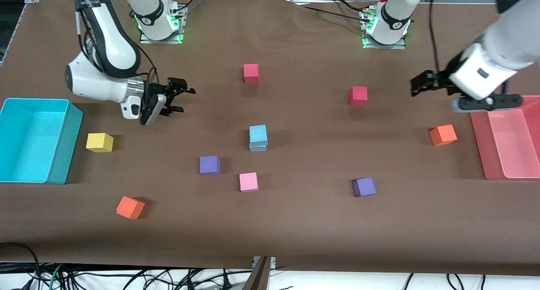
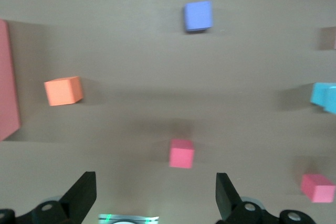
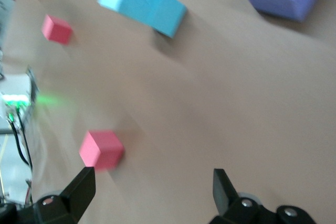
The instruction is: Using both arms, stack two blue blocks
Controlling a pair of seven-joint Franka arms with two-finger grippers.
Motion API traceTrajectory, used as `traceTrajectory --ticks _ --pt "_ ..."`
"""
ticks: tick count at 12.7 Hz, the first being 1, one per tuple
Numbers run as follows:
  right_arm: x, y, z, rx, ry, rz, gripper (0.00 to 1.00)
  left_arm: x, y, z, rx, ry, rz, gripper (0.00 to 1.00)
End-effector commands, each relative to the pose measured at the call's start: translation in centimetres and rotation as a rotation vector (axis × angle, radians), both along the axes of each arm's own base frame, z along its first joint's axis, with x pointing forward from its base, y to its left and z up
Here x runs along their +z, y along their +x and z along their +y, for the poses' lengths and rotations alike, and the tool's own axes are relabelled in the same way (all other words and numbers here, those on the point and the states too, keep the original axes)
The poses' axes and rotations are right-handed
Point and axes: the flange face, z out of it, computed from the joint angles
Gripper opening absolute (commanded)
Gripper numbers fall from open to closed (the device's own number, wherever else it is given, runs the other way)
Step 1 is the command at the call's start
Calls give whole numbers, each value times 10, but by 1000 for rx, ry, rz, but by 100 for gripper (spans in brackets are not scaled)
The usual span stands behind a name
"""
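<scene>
You're looking at two white jointed arms with glossy rounded shells and black bands at the joints. The right arm (image 1: pixel 105 41) carries black cabling along its links, a silver metal ring just above its black two-finger right gripper (image 1: pixel 179 99), and a white camera module beside that claw. The left arm (image 1: pixel 498 49) ends in the black left gripper (image 1: pixel 415 87) (a grey bar-shaped camera sits just under the wrist). Both bases glow green.

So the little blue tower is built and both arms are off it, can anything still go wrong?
Possibly. The upper blue block sits slightly skewed on the lower blue block, so a bump could topple it. The open right end effector hangs above the table toward the right arm's end, and the open left end effector hangs near the pink tray; a low sweep could hit cubes.
</scene>
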Motion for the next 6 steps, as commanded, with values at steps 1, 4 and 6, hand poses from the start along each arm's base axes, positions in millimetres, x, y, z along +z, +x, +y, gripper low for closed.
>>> traceTrajectory --ticks 1,4,6 --pt "45 19 -34 16 -141 72 99 -4 -16 31 -37 61 0 100" --pt "120 45 -47 -33 -418 158 99 -6 -20 43 -24 70 -16 100" --pt "163 58 -54 -131 -591 156 99 -9 -25 47 -18 67 -29 100"
